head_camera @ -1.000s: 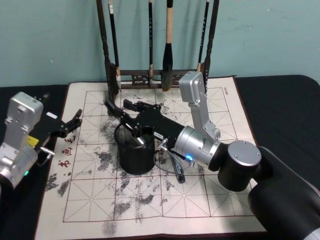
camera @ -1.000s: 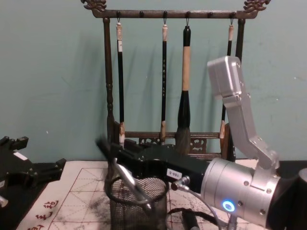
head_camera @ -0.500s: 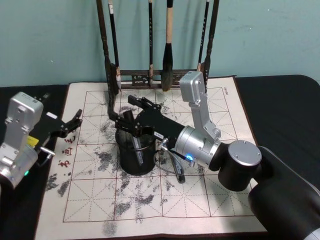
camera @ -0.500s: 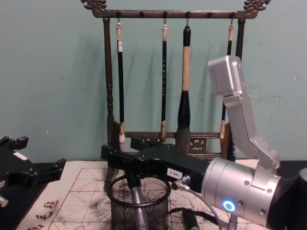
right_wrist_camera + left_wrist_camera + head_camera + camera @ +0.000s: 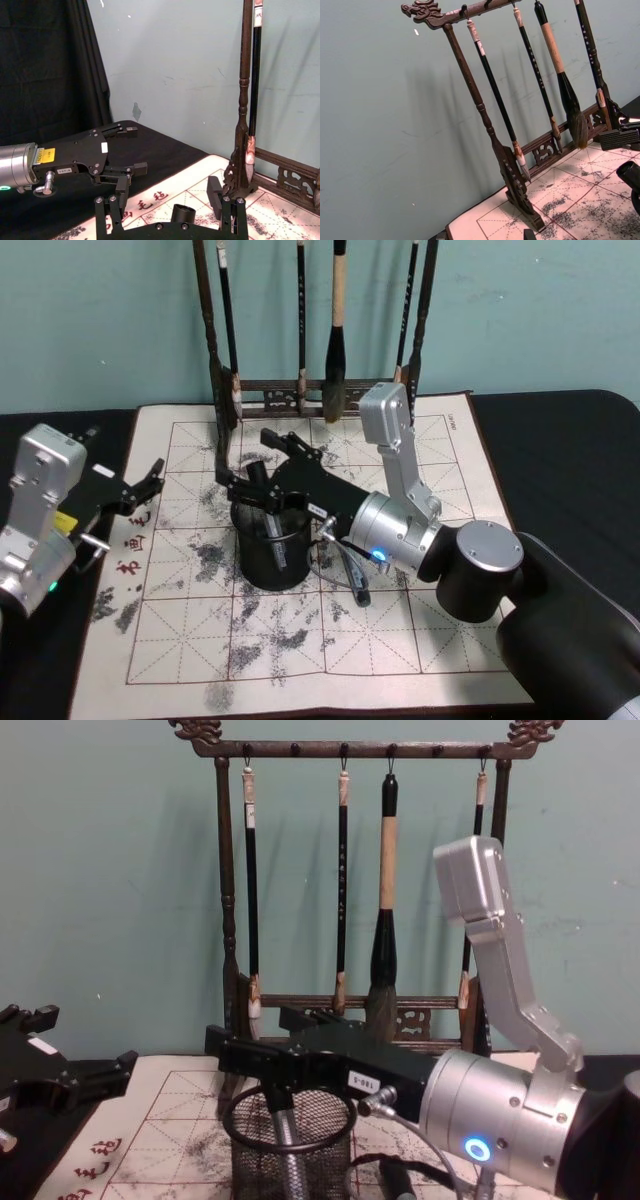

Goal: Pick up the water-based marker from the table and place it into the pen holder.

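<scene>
The pen holder [image 5: 262,568] is a black wire-mesh cup [image 5: 325,1152] standing on the ink-stained practice mat. The water-based marker [image 5: 281,544], grey-bodied with a dark cap, stands nearly upright inside it [image 5: 287,1157]. My right gripper [image 5: 248,461] hovers just over the holder's rim, open. In the right wrist view the marker's cap [image 5: 183,214] sits between the spread fingers [image 5: 216,192] with a gap on each side. My left gripper [image 5: 150,480] rests open at the mat's left edge, apart from the holder [image 5: 131,150].
A tall dark wooden brush rack [image 5: 318,392] with several hanging brushes [image 5: 386,870] stands at the back of the mat [image 5: 300,640], close behind the right gripper. A dark cable [image 5: 345,575] loops beside the holder. Black cloth covers the table around the mat.
The marker went from slanting in the right gripper over the holder's mouth to standing inside the holder. The right gripper's fingers spread apart and let it go. The left arm stayed still.
</scene>
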